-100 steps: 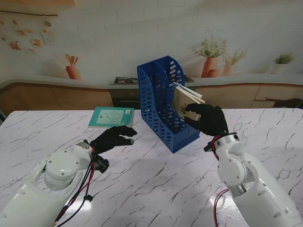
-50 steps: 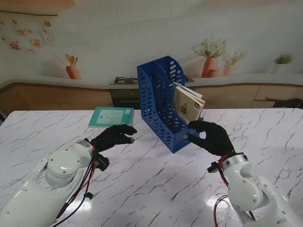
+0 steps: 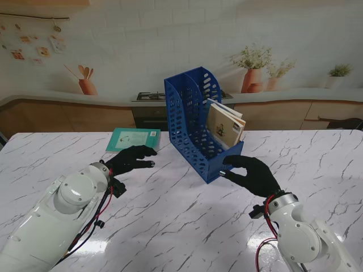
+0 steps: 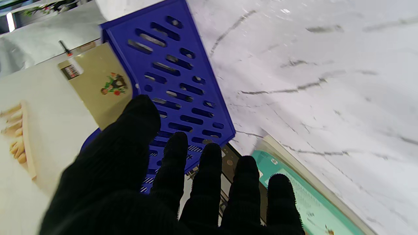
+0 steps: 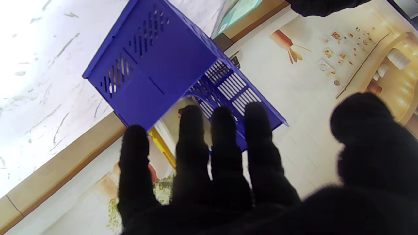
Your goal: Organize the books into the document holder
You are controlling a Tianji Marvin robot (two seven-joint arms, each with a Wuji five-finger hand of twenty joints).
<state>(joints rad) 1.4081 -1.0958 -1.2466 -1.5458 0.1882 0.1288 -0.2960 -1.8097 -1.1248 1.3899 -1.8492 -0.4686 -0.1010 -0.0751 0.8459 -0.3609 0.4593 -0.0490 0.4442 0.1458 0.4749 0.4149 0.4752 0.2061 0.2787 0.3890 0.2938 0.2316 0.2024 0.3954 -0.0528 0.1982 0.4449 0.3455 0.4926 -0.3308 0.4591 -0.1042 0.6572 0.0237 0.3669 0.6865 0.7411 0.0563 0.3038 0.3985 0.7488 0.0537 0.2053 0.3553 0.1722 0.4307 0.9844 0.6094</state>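
Two books [image 3: 226,126] stand slotted in the blue document holder [image 3: 197,122] just beyond the right hand [image 3: 251,172], fingers apart and empty, while the left hand [image 3: 129,159], fingers spread, hovers beside the teal book [image 3: 134,139] on the surface [image 3: 187,221], apparently its next pick.

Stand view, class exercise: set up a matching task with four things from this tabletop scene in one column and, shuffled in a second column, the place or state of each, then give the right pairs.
Column A
1. blue document holder
2. teal book
3. beige book
4. right hand

Column B
a. lying flat on the table, left of the holder
b. standing on the marble table, slotted walls
c. open, near the holder's front corner, holding nothing
d. upright inside the holder

Pairs: 1-b, 2-a, 3-d, 4-c
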